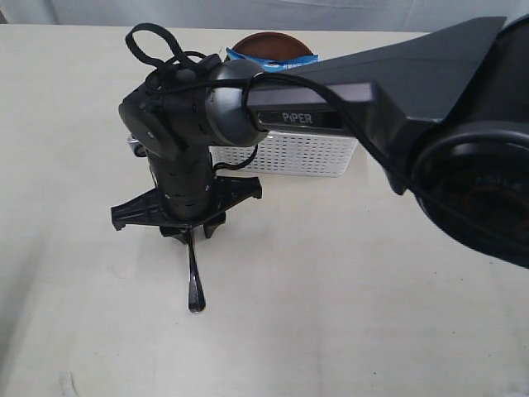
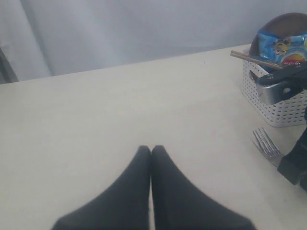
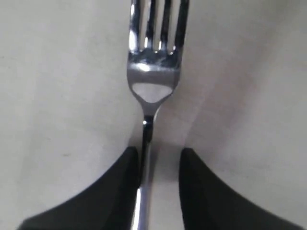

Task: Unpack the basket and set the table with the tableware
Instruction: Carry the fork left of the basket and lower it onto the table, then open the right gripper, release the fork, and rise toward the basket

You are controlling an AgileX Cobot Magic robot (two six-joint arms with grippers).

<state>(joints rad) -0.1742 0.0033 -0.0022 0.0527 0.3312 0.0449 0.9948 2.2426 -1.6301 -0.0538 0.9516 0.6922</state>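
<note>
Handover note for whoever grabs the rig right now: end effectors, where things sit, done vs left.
Left end effector: shut, empty, over the table, off to the side of the basket.
Right end effector: open, jaws straddling the fork handle, gap on one side, not clamped.
Fork lies on the table near the basket's left end. Plate, chopsticks and chips packet are in the basket; other contents not visible.
Done: fork out.
Left: plate, chopsticks, any other tableware in the basket.
</note>
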